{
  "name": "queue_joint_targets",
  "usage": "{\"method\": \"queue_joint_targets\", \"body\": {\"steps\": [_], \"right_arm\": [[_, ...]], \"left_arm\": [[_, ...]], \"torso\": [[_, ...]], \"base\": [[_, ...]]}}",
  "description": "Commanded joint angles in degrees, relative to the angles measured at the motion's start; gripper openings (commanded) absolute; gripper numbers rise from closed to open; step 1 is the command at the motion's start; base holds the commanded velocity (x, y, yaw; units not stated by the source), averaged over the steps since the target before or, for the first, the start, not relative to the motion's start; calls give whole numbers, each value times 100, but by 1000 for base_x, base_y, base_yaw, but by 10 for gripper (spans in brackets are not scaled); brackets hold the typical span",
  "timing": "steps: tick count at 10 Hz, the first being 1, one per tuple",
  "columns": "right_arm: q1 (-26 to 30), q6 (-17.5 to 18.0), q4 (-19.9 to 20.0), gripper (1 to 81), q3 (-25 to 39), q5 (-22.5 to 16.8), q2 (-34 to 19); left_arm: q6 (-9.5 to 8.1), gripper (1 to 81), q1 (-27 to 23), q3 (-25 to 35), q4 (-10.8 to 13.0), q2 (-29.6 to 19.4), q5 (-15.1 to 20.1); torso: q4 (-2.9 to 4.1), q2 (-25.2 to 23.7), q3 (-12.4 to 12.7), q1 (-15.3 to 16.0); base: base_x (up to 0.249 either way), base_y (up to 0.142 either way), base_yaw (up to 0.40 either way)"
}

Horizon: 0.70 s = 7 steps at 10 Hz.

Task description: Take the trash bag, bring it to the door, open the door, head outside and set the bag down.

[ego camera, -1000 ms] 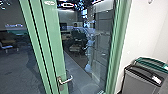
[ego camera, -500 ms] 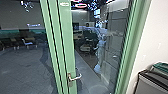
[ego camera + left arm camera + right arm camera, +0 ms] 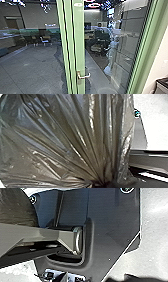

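Dim room (image 3: pixel 32 60) behind upright door (image 3: pixel 79 45), handle (image 3: pixel 85 76) rightward (left fingers (image 3: pixel 98 183) clenched on trash bag (image 3: pixel 72 139))

In your head view, a bin (image 3: pixel 162 89) stands by the white wall (image 3: pixel 160 61), and chairs (image 3: pixel 45 40) show farther off.

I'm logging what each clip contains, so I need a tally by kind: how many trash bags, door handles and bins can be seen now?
Trash bag: 1
Door handle: 1
Bin, partly cut off at the head view's edge: 1
Total: 3
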Motion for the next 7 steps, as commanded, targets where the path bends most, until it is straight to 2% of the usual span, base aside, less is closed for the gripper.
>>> {"method": "queue_joint_targets", "body": {"steps": [1,7], "right_arm": [[198,-11,-21,811,-100,-325,-25],[216,-11,-21,811,-117,-334,19]], "left_arm": [[33,10,-266,36,19,7,404],[42,10,-266,-227,133,157,422]], "torso": [[0,0,0,0],[0,0,0,0]], "base": [[0,0,328],[0,0,328]]}}
